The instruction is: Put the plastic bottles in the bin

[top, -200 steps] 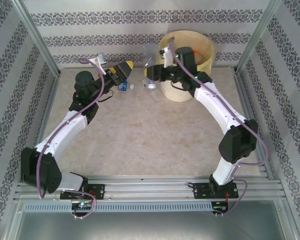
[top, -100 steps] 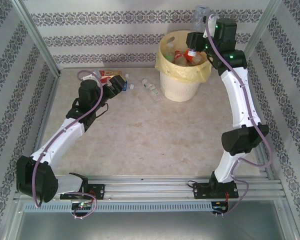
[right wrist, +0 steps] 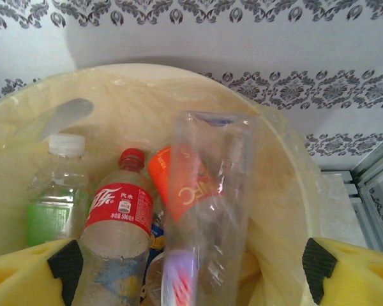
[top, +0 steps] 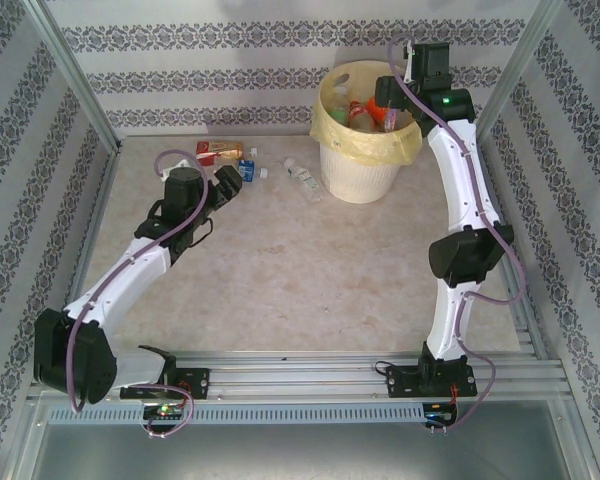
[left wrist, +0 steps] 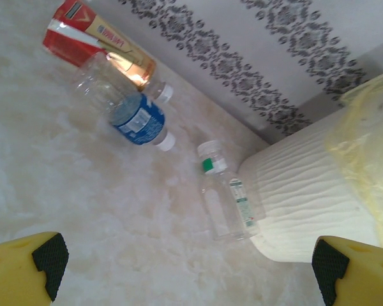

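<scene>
The bin (top: 332, 135) stands at the back of the table, lined with a yellow bag and holding several plastic bottles. My right gripper (top: 388, 104) hangs over its right side, open. In the right wrist view a clear bottle with a purple label (right wrist: 207, 210) is blurred between the wide jaws of the right gripper (right wrist: 188, 271), touching neither pad, above a red-labelled cola bottle (right wrist: 118, 217). Three bottles lie on the table left of the bin: red-labelled (left wrist: 96, 38), blue-labelled (left wrist: 137, 118) and a clear one with a green cap (left wrist: 226, 197). My left gripper (top: 230, 186) is open just short of them.
The bin wall (left wrist: 306, 185) touches the green-capped bottle's base. Patterned walls and metal frame posts close the table at the back and sides. Inside the bin (right wrist: 287, 191) also sit a green-labelled bottle (right wrist: 51, 204) and an orange-labelled one (right wrist: 172, 172).
My right arm swung from the bin's left front up over its right rim and opened, letting the clear bottle go. My left gripper came down toward the floor bottles.
</scene>
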You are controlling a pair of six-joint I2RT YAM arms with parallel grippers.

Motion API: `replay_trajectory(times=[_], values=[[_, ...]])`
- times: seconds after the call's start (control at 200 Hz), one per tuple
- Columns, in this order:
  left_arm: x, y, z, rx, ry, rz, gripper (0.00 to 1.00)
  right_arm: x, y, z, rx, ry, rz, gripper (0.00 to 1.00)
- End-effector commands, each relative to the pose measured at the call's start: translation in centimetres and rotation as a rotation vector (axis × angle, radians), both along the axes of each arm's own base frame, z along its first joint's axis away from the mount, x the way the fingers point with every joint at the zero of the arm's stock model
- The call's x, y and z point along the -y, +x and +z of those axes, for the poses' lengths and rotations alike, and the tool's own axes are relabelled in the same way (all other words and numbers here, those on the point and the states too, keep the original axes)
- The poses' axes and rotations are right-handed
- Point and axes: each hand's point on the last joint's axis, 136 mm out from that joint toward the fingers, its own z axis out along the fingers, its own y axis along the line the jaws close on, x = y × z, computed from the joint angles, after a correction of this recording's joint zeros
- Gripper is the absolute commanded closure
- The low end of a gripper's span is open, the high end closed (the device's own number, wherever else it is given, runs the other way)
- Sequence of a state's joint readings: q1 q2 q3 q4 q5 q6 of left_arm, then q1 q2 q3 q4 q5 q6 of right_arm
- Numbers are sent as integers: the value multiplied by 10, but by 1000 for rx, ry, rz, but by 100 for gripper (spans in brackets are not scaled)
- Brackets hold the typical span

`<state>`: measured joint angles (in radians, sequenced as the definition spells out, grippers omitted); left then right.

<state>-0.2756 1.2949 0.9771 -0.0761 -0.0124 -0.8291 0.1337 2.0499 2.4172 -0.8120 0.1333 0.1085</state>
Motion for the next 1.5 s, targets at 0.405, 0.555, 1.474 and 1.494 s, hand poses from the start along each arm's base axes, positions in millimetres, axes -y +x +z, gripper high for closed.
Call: replay_trajectory(times=[0.405,0.555,1.474,1.494], values=[[-4,12,-53,-149,-50,109,0,-127,-73,69,282,177,321,2],[-5,10,-56,-156,-42,113,1,-194,-91,31,224,210,471,2],[-17,-5,-88,-202,4,113,1,-207,-19,-246,-384,-300,250,2],[-18,-5,-88,-204,6,117,1,-206,-18,-250,-394,-299,246,2]])
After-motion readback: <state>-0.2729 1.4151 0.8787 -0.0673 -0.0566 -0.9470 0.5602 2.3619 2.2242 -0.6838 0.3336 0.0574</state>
